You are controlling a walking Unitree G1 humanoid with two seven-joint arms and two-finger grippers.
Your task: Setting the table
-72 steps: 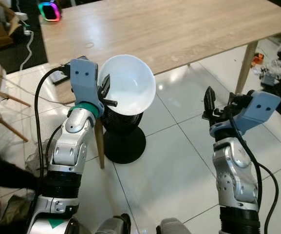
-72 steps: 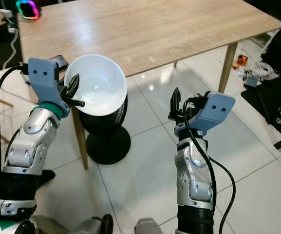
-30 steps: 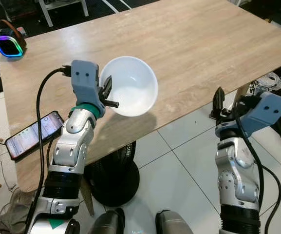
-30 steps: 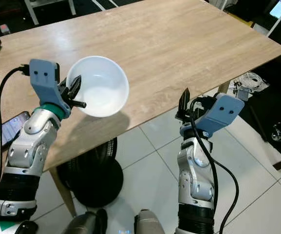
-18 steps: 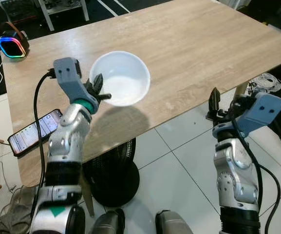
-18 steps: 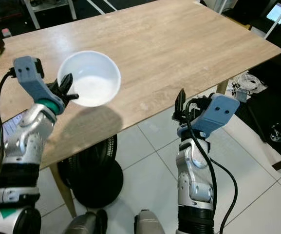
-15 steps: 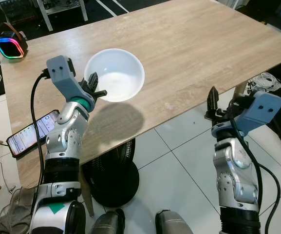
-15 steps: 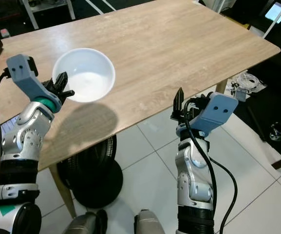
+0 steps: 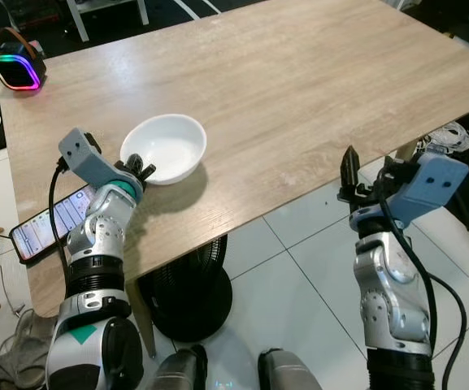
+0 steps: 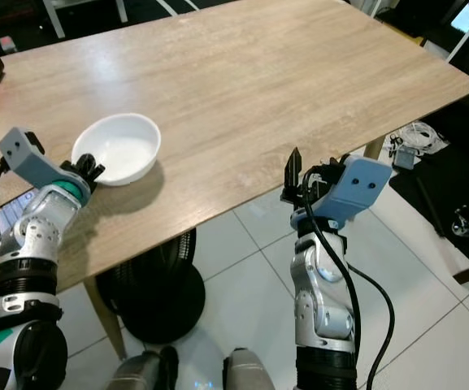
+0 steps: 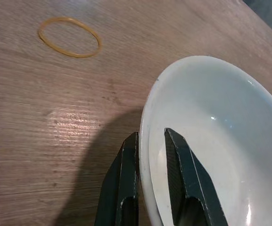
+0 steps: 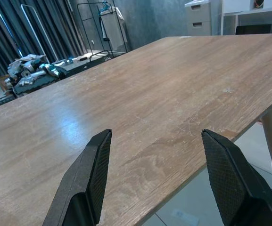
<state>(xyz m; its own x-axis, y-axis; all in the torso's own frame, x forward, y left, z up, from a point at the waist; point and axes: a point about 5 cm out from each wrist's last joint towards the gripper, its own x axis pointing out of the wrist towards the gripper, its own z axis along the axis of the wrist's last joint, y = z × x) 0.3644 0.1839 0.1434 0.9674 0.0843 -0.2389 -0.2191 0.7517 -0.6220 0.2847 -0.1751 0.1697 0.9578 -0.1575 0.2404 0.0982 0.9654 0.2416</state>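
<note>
The white bowl (image 9: 164,149) apparently rests on the table (image 9: 299,89), its rim between the left gripper's parted fingers, already released; the right gripper (image 12: 159,183) waits, fingers apart.

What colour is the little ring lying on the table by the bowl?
Yellowish-tan; the ring shows best in the left wrist view, beside the white bowl.

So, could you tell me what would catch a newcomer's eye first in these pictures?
Probably the white bowl on the wooden table near its left front edge, its rim between the left gripper's parted fingers. Next, the right gripper, open and held off the table's near edge. A glowing rainbow-lit gadget marks the far left corner.
</note>
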